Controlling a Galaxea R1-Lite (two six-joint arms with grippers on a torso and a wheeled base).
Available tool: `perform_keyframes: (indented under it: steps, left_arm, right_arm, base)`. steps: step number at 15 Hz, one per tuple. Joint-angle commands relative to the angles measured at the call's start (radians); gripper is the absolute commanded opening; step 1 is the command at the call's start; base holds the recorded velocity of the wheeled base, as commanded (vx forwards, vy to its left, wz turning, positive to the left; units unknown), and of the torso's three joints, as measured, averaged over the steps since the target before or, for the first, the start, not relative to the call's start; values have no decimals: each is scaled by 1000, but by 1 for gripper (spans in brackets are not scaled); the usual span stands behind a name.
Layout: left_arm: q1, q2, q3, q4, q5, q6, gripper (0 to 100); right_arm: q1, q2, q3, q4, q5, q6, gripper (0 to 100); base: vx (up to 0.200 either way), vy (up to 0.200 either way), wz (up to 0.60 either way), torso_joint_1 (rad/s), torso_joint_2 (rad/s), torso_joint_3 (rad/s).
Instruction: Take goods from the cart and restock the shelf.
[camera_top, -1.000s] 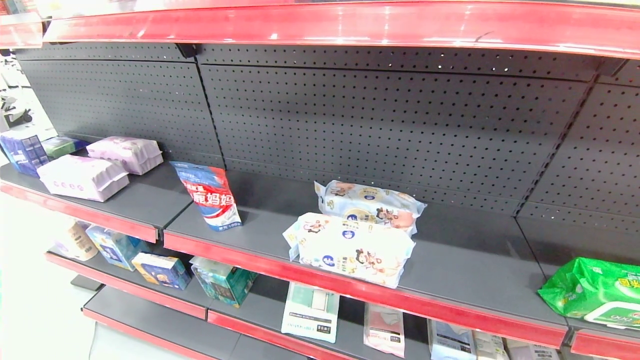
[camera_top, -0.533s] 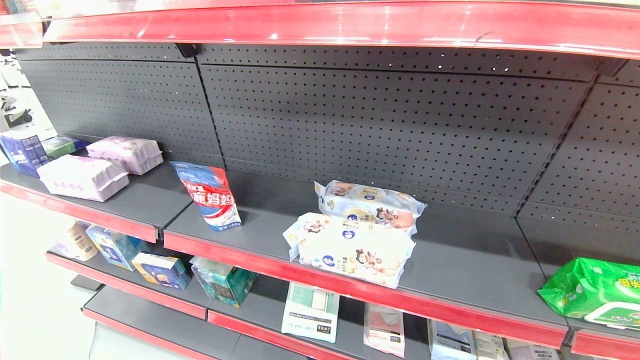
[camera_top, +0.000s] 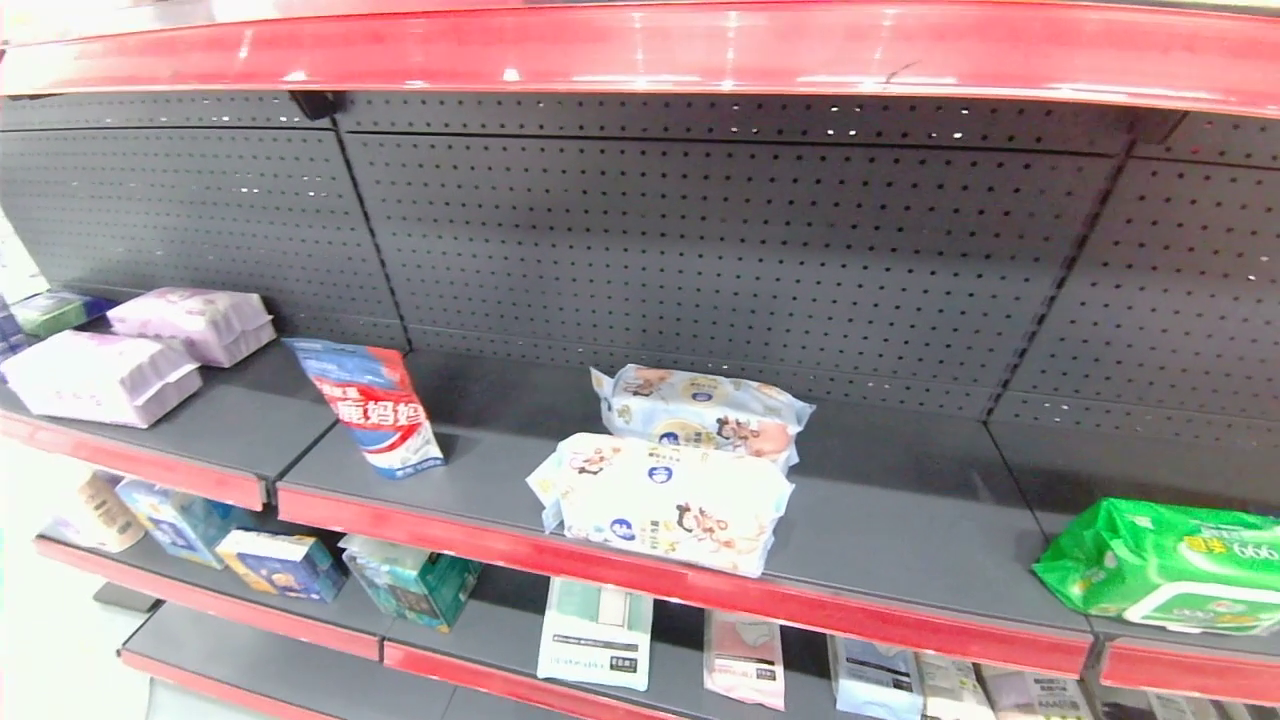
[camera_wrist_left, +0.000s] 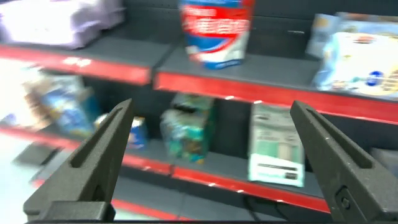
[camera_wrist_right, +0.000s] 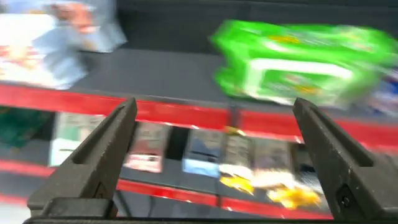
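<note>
The middle shelf (camera_top: 640, 575) has a red front lip and holds a red and blue pouch (camera_top: 367, 405) standing upright. Right of it lie two white wet-wipe packs, one in front (camera_top: 662, 501) and one behind (camera_top: 702, 410). A green wipe pack (camera_top: 1165, 565) lies at the far right. My left gripper (camera_wrist_left: 211, 155) is open and empty, facing the pouch (camera_wrist_left: 215, 31) and the shelf below it. My right gripper (camera_wrist_right: 217, 155) is open and empty, facing the green pack (camera_wrist_right: 305, 59) and the shelf's red lip (camera_wrist_right: 186, 112).
Two pale purple packs (camera_top: 100, 375) (camera_top: 192, 322) lie on the left shelf section. The lower shelf holds small boxes (camera_top: 280, 562) and flat packets (camera_top: 595, 630). A black pegboard (camera_top: 700, 230) backs the shelves, under a red upper shelf edge (camera_top: 640, 45). Bare shelf lies between the white and green packs.
The whole head view has shifted left in the picture, so the camera has turned or moved rightwards. The goods on the shelf have not moved relative to each other.
</note>
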Motion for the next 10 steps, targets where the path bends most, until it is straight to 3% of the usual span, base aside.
perform_keyframes:
  steps: [1, 3, 10]
  left_arm:
    - [1, 1, 0, 0, 0, 0, 100]
    - [1, 1, 0, 0, 0, 0, 100]
    - [0, 1, 0, 0, 0, 0, 100]
  right_arm:
    - [0, 7, 0, 0, 1, 0, 100]
    - [0, 7, 0, 0, 1, 0, 100]
    - [0, 7, 0, 0, 1, 0, 100]
  base:
    - [0, 0, -600, 17, 12, -2]
    - [0, 0, -600, 2, 0, 2]
    - [0, 0, 0, 0, 0, 0]
